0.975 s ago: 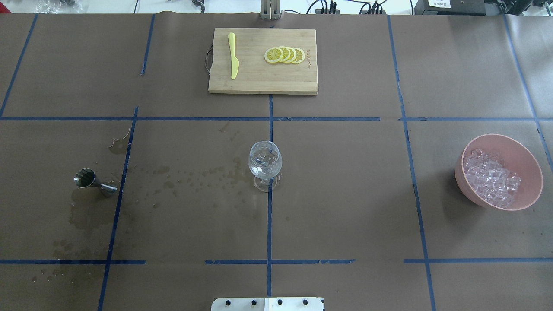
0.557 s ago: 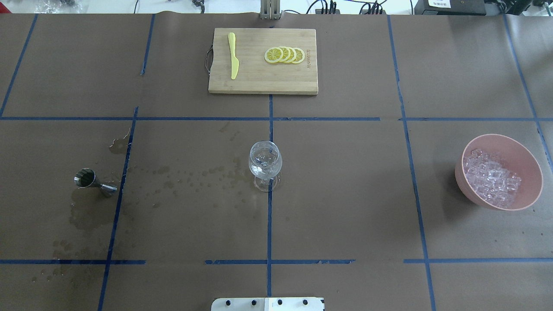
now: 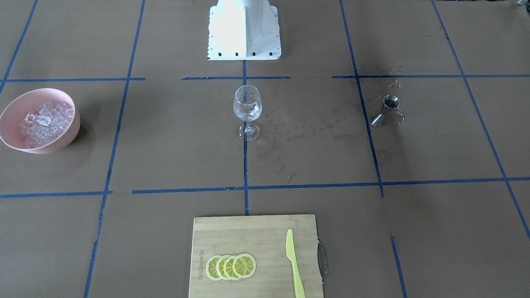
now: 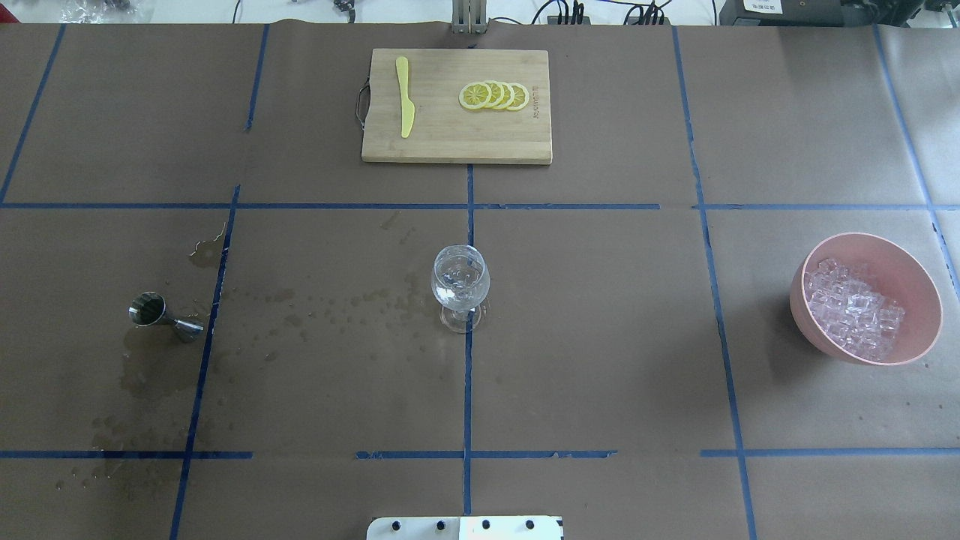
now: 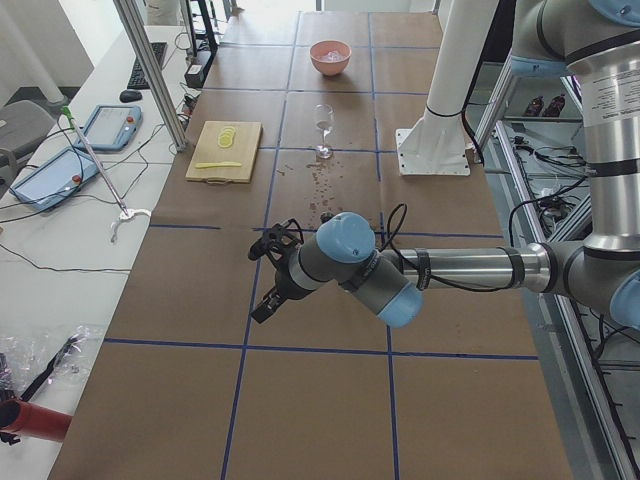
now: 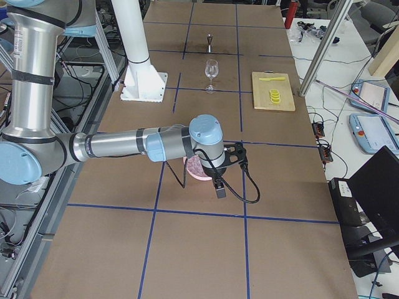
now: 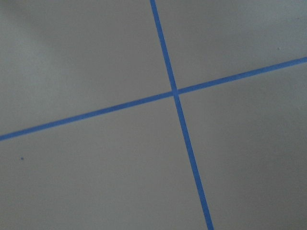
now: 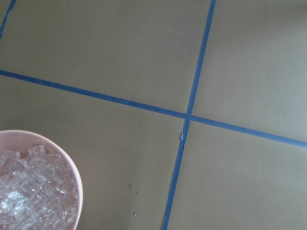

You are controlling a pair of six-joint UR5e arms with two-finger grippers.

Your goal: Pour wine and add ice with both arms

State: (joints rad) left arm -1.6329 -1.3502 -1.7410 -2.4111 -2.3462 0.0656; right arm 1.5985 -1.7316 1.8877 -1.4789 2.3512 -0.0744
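Observation:
The ice (image 4: pixel 855 315) is heaped in a pink bowl (image 4: pixel 924 296) at the table's right side, also seen as ice (image 3: pixel 41 120) and ice (image 8: pixel 29 191). A clear stemmed glass (image 4: pixel 460 285) stands upright at the table's centre. A steel jigger (image 4: pixel 154 311) stands at the left. The wine is out of view. My left gripper (image 5: pixel 260 312) hovers over bare paper beyond the table's left part, and I cannot tell its state. My right gripper (image 6: pixel 219 187) hangs just beside the bowl (image 6: pixel 194 168), state also unclear. Both arms show only in the side views.
A wooden cutting board (image 4: pixel 450 142) at the far middle carries lemon slices (image 4: pixel 495 95) and a yellow knife (image 4: pixel 405 97). Wet stains (image 4: pixel 322 307) spread between jigger and glass. The white pedestal (image 3: pixel 244 33) stands at the near edge.

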